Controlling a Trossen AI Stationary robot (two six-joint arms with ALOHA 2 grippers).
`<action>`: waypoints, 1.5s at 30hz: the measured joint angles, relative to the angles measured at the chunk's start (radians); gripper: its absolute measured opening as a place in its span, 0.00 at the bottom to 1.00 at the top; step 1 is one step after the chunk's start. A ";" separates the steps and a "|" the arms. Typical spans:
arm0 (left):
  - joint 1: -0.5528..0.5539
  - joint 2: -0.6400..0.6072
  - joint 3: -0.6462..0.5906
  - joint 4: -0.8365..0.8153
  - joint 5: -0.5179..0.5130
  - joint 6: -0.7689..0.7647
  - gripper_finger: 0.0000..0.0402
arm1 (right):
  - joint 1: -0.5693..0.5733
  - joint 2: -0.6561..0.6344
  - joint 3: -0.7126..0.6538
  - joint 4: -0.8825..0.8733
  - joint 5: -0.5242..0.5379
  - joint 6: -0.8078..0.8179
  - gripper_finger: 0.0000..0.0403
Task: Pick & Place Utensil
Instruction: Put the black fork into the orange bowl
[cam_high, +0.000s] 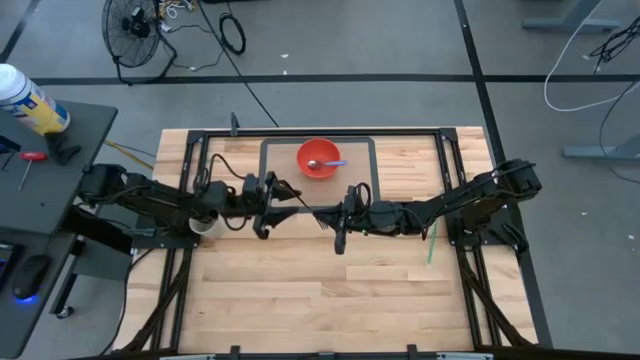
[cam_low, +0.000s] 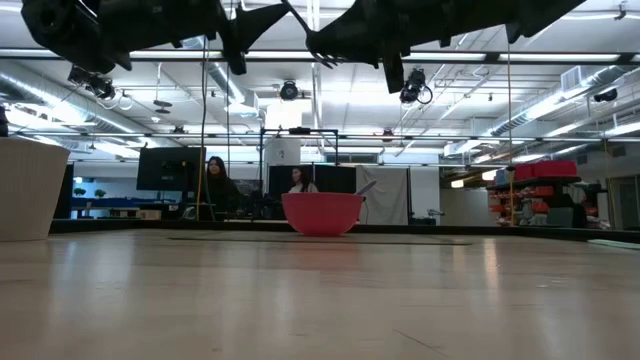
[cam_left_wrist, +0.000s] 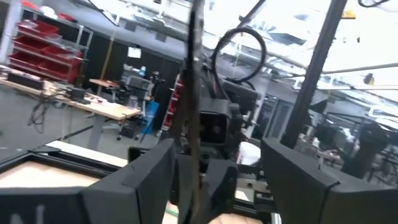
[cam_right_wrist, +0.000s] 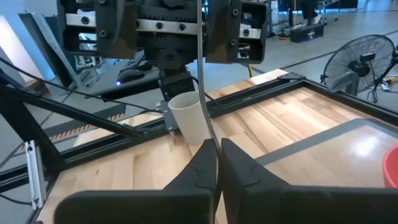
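Above the middle of the tabletop, the right gripper has its fingers pinched on a black fork, raised in the air. The left gripper faces it with fingers spread wide around the fork's other end. Farther back, a red bowl holds a spoon. A white cup stands at left.

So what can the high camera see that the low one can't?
Only the high view shows the black floor fan. Only the low view shows two seated people in the room behind. Both show the round red bowl, the white paper cup, and the left gripper and right gripper meeting above the table at a black fork, right jaws shut on it.
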 joint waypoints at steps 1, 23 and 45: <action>0.000 0.000 0.000 0.000 -0.013 0.000 0.57 | 0.000 0.000 0.000 0.000 0.000 -0.001 0.01; 0.002 0.000 0.000 0.021 -0.097 0.027 0.08 | -0.021 0.000 0.000 0.012 0.001 -0.019 0.02; 0.002 0.000 0.000 -0.002 -0.131 0.019 0.25 | -0.021 0.000 0.000 -0.003 0.002 -0.021 0.02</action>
